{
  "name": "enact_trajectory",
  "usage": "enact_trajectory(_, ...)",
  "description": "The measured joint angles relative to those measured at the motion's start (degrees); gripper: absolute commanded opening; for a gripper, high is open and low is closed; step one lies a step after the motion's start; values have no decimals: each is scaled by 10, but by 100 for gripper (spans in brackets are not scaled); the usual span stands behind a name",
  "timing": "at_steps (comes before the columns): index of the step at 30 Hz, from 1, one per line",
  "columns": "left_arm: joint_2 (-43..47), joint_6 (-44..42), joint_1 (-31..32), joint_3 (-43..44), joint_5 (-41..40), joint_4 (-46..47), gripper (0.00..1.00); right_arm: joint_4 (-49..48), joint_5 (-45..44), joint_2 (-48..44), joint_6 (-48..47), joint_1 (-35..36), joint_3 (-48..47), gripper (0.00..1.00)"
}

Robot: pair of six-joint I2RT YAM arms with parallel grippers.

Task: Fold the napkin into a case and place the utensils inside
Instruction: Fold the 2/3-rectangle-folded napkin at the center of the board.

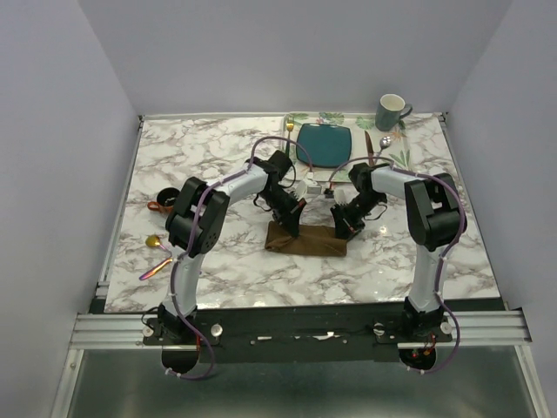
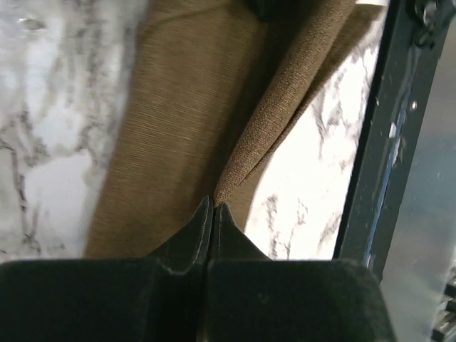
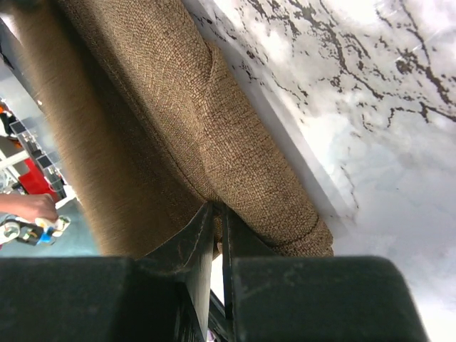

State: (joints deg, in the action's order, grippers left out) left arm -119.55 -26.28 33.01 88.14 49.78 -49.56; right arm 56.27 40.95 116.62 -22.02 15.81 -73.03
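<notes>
The brown napkin (image 1: 306,240) lies folded into a narrow strip at the table's middle. My left gripper (image 1: 291,228) is shut on a fold near its middle; in the left wrist view the fingertips pinch a lifted fold of the napkin (image 2: 263,135). My right gripper (image 1: 343,230) is shut on the far right corner; the right wrist view shows the napkin (image 3: 235,135) draped from the closed tips. An iridescent utensil with a golden spoon bowl (image 1: 157,256) lies at the table's left edge. Other utensils are in view at the back of the table.
A teal plate (image 1: 325,144) sits at the back on a leaf-printed placemat (image 1: 393,144), with a gold fork (image 1: 288,131) on its left, a dark knife (image 1: 368,148) on its right and a green mug (image 1: 391,111) behind. A small dark bowl (image 1: 164,198) stands at left.
</notes>
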Motion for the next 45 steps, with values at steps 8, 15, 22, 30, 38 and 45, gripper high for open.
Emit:
enact_trajectory(8, -80, 71, -15, 35, 28, -1, 0, 5, -2, 4, -1, 3, -5, 18)
enact_trajectory(15, -48, 105, -15, -59, 63, 13, 0, -3, -3, -5, -8, 24, 7, 18)
enact_trajectory(22, 23, 170, -2, -186, 74, 48, 0, -21, 3, -34, -6, 90, 61, 18)
enact_trajectory(30, 57, 202, -5, -154, 74, 71, 0, -24, 2, -38, -8, 93, 65, 19)
enact_trajectory(38, -6, 201, -24, -133, 73, 78, 0, -23, 2, -38, -13, 93, 65, 19)
enact_trajectory(45, -16, 202, -30, -139, 80, 82, 0, -24, -21, -52, -20, 92, 57, 27)
